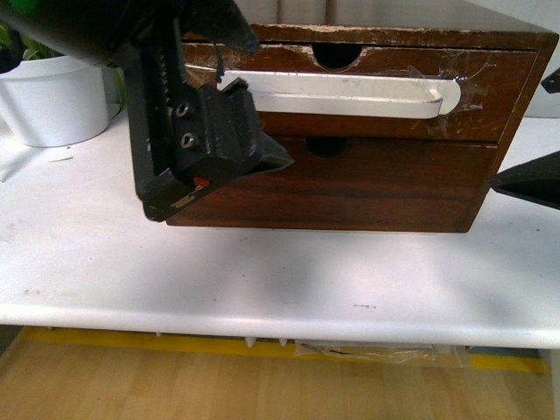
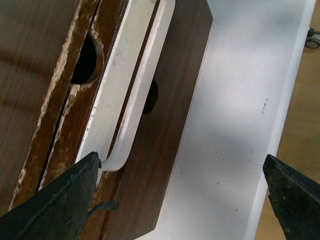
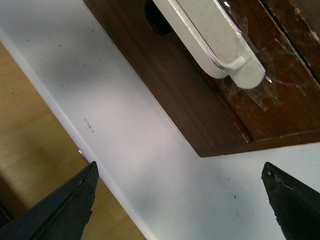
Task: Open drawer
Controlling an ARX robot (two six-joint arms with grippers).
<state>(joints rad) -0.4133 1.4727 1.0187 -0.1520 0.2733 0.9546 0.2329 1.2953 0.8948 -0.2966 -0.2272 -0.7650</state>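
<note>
The drawer (image 1: 499,83) is the upper front of a dark wooden box, with a half-round notch (image 1: 337,56) in its chipped top edge. A long white handle (image 1: 350,94) is taped across it. My left gripper (image 1: 229,131) is open in front of the handle's left end. In the left wrist view one fingertip (image 2: 87,167) sits right by the handle's end (image 2: 125,100) and the other hangs over the table, so nothing is gripped. My right gripper (image 1: 544,131) is open just off the box's right side. Its wrist view shows the handle's right end (image 3: 210,40) ahead of the open gripper (image 3: 179,170).
Below it is a plain lower drawer front (image 1: 350,184) without a handle. The box stands on a white table (image 1: 262,280) whose front edge runs close to me, with wooden floor beyond. A white pot (image 1: 57,96) with a plant stands at the far left.
</note>
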